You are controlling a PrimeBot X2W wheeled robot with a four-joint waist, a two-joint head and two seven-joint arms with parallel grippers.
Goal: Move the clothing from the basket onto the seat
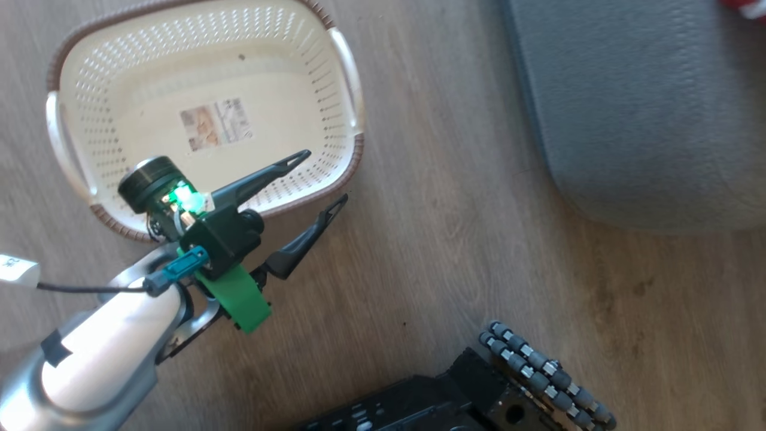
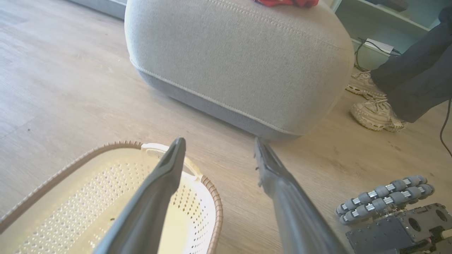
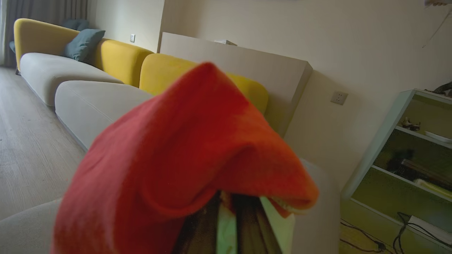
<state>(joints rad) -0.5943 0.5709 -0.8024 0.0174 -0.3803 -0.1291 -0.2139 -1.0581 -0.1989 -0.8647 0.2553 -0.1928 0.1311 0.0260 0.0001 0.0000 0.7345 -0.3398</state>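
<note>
Currently, left end effector (image 1: 324,178): spread wide, holding nothing, over the basket (image 1: 119,108) rim.
Right end effector (image 3: 236,218): closed on red clothing (image 3: 183,148), which drapes over its fingers.
Basket: on the floor (image 1: 449,239), near the seat (image 1: 646,108).

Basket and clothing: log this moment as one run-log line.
basket: empty | left gripper: open, over basket rim | right gripper: shut on red garment | seat: red garment over it
</note>
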